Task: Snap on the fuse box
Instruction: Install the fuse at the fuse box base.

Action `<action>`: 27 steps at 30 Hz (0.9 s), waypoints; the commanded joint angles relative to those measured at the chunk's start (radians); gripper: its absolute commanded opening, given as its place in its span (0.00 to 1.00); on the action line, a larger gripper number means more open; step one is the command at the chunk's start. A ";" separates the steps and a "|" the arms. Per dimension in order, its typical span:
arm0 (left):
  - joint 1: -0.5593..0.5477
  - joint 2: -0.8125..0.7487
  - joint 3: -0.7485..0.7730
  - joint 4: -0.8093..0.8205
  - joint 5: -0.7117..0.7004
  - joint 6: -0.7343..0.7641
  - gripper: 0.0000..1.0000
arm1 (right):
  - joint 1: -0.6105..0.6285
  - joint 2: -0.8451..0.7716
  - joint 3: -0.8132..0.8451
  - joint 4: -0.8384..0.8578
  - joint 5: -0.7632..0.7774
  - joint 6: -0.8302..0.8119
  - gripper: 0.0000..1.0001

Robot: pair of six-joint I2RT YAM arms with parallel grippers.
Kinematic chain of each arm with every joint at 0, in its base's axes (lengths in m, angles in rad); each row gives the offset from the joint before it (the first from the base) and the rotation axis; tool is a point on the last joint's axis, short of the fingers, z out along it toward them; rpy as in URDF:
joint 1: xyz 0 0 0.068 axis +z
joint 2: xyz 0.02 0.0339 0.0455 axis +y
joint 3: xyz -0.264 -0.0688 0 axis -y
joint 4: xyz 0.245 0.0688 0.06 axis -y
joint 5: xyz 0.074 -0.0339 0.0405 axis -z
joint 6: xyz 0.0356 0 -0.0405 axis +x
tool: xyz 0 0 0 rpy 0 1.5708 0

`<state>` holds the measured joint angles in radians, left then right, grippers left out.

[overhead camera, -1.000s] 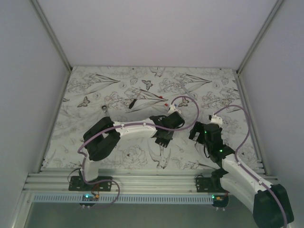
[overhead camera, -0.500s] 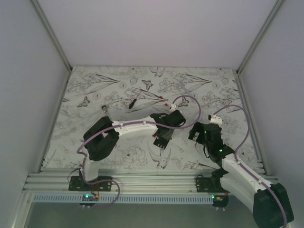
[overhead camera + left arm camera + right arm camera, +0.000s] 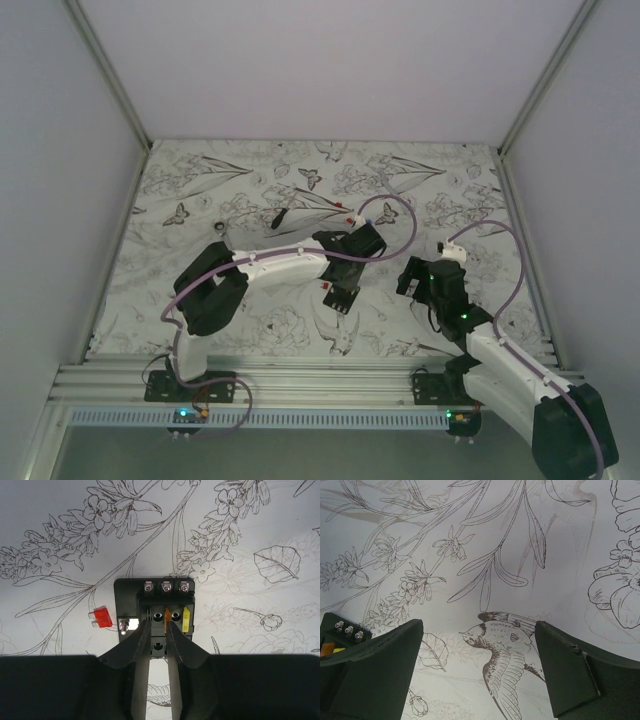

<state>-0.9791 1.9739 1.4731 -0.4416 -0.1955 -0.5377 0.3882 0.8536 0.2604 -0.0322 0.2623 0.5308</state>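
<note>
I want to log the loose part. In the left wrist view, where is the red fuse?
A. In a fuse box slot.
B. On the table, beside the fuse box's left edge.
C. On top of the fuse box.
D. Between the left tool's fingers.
B: the red fuse lies on the table just left of the fuse box, outside its slots.

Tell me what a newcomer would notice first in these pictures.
The left claw, fingers drawn close together, sits right over the black fuse box mid-table, where a yellow fuse shows in a slot. A loose red fuse lies just beside the box on the flower-printed table cover. The right claw hangs wide open over a drawn bird, holding nothing.
</note>
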 commanded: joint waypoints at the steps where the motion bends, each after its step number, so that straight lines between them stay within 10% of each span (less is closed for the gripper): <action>1: 0.003 -0.006 0.012 -0.052 0.046 -0.010 0.19 | -0.008 -0.003 0.033 0.032 -0.002 -0.009 1.00; 27: 0.007 0.051 0.042 -0.057 0.061 -0.017 0.11 | -0.008 -0.005 0.033 0.032 -0.002 -0.009 1.00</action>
<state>-0.9768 1.9987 1.4952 -0.4507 -0.1471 -0.5426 0.3882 0.8536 0.2604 -0.0322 0.2596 0.5308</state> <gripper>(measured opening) 0.109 0.998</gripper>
